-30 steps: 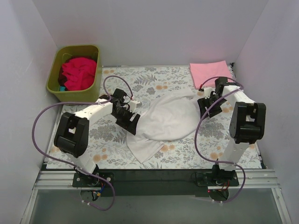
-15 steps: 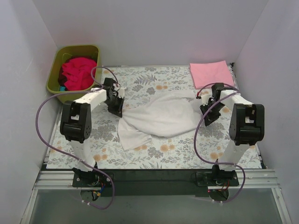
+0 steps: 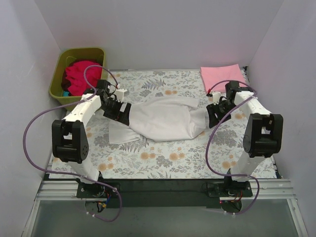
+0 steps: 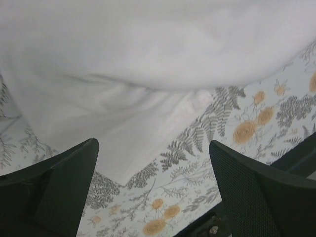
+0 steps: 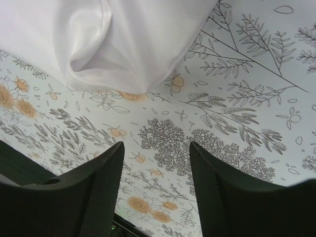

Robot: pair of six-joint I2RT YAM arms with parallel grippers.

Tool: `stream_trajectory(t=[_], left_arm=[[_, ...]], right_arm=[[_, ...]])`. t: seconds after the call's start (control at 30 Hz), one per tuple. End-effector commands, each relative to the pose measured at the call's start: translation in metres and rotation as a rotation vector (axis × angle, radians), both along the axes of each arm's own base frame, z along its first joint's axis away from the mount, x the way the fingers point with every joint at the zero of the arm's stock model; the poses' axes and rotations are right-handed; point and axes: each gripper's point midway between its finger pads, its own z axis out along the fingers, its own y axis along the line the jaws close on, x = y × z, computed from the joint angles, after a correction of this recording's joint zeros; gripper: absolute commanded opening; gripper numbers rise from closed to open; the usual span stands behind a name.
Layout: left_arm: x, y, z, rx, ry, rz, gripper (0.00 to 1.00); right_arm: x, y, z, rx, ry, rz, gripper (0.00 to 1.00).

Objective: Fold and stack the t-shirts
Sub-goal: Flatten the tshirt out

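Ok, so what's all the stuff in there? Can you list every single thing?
white cotton t-shirt: one, white, bunched across the middle of the sheet
folded pale pink t-shirt: one, pink, far right corner
crimson red t-shirts: a heap, number unclear, red, inside the tub
olive-green plastic tub: one, olive green, far left corner
floral fabric sheet: one, grey and orange, spread flat under the white and pink t-shirts
left gripper: one, black, open, at the white t-shirt's left end
right gripper: one, black, open, at its right end
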Motion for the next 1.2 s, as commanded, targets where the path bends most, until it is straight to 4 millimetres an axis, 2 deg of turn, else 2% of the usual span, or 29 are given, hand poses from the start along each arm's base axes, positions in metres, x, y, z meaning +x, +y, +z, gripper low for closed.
stream_trajectory(t=[0.0, 0.23, 0.33, 0.43, 0.53, 0.57, 0.63, 0.7, 0.73, 0.77, 0.83, 0.87, 0.9, 0.93, 0.97, 1.0, 1.03, 1.07, 1.1, 1.13, 1.17], left_arm=[[-0.039, 0.013, -0.012, 0.053, 0.057, -0.059, 0.95], [-0.064, 0.028, -0.047, 0.135, 0.129, -0.074, 0.92], [-0.064, 0.03, -0.055, 0.148, 0.137, -0.069, 0.92], [-0.056, 0.031, -0.064, 0.173, 0.117, -0.067, 0.91], [-0.057, 0.029, -0.076, 0.201, 0.133, -0.074, 0.88], [-0.06, 0.027, -0.081, 0.213, 0.14, -0.084, 0.87], [-0.062, 0.031, -0.093, 0.258, 0.16, -0.076, 0.84], [-0.062, 0.031, -0.101, 0.27, 0.171, -0.069, 0.74], [-0.063, 0.033, -0.105, 0.282, 0.189, -0.065, 0.65], [-0.063, 0.033, -0.105, 0.284, 0.195, -0.061, 0.36], [-0.054, 0.029, -0.092, 0.264, 0.181, -0.056, 0.07], [-0.046, 0.026, -0.079, 0.24, 0.154, -0.046, 0.0], [-0.022, 0.021, -0.057, 0.21, 0.089, -0.033, 0.0], [-0.018, 0.012, -0.036, 0.149, 0.091, -0.034, 0.0], [-0.006, 0.013, -0.018, 0.118, 0.067, -0.013, 0.0], [0.026, 0.009, 0.021, 0.083, -0.036, 0.007, 0.0], [0.031, 0.008, 0.039, 0.062, -0.047, 0.013, 0.0], [0.041, 0.007, 0.053, 0.032, -0.075, 0.016, 0.0], [0.053, 0.007, 0.072, 0.026, -0.128, 0.026, 0.0], [0.071, 0.006, 0.102, 0.011, -0.216, 0.036, 0.0], [0.08, 0.005, 0.118, -0.004, -0.255, 0.043, 0.0]], right_arm=[[-0.003, 0.02, 0.001, 0.062, 0.034, 0.024, 0.64], [0.012, 0.05, -0.007, 0.046, 0.001, 0.11, 0.65], [0.012, 0.062, -0.015, 0.033, 0.009, 0.149, 0.66], [0.014, 0.065, -0.028, -0.001, 0.015, 0.164, 0.68], [0.016, 0.064, -0.039, -0.022, 0.029, 0.168, 0.64], [0.017, 0.062, -0.041, -0.029, 0.031, 0.167, 0.55], [0.017, 0.061, -0.044, -0.037, 0.038, 0.167, 0.45], [0.02, 0.06, -0.042, -0.051, 0.028, 0.163, 0.26], [0.022, 0.058, -0.039, -0.06, 0.02, 0.157, 0.18], [0.023, 0.058, -0.035, -0.064, 0.012, 0.154, 0.02], [0.035, 0.057, -0.015, -0.067, -0.05, 0.146, 0.01], [0.039, 0.056, -0.006, -0.07, -0.077, 0.147, 0.01], [0.045, 0.052, 0.008, -0.064, -0.115, 0.138, 0.01], [0.061, 0.052, 0.031, -0.051, -0.178, 0.129, 0.01], [0.069, 0.048, 0.045, -0.046, -0.213, 0.119, 0.01], [0.078, 0.037, 0.059, -0.047, -0.237, 0.096, 0.01], [0.087, 0.033, 0.072, -0.042, -0.267, 0.086, 0.01], [0.109, 0.03, 0.108, -0.034, -0.364, 0.073, 0.01], [0.119, 0.02, 0.115, -0.037, -0.374, 0.05, 0.01], [0.123, 0.015, 0.125, -0.041, -0.383, 0.045, 0.01], [0.139, 0.013, 0.159, -0.038, -0.475, 0.036, 0.01]])
